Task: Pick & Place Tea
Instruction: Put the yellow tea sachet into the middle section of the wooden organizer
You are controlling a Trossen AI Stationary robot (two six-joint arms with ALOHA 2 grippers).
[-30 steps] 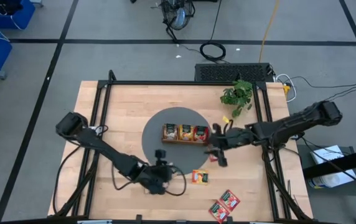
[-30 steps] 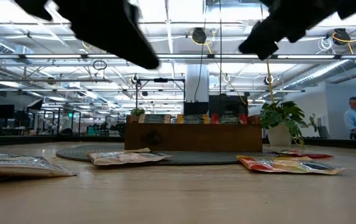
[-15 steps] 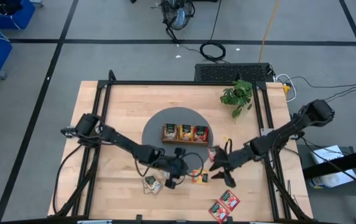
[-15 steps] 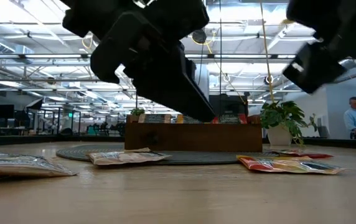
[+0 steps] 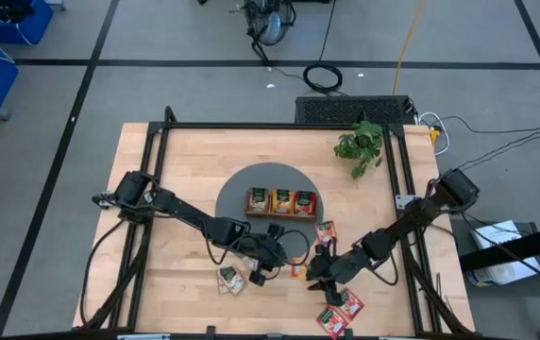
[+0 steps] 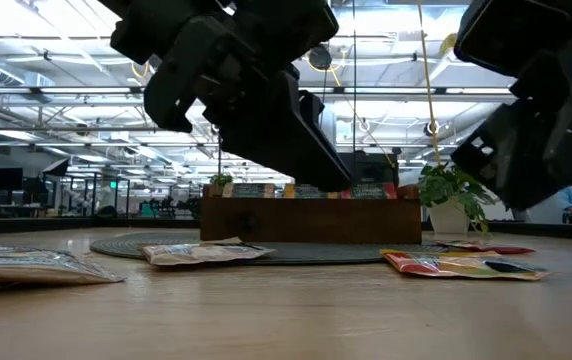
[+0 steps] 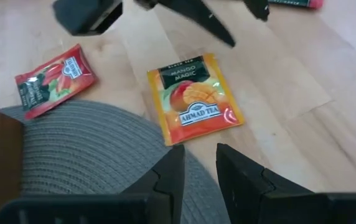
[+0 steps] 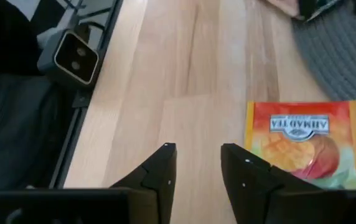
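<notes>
Right wrist view has my right gripper (image 8: 195, 163) with its fingers parted and empty, hovering over bare wood. The orange mango sachet (image 8: 302, 143) lies flat just ahead and off to one side, well back from the table's front edge, beside the grey mat (image 5: 235, 193). My left gripper (image 7: 197, 169), also parted, hangs just short of the same sachet, its label's long axis pointing away from it. Both sit close; I judge neither clearly nearer.

Both arms reach inward low, left end effector (image 7: 195, 163) and right end effector (image 8: 195, 163) each slightly parted and empty.
</notes>
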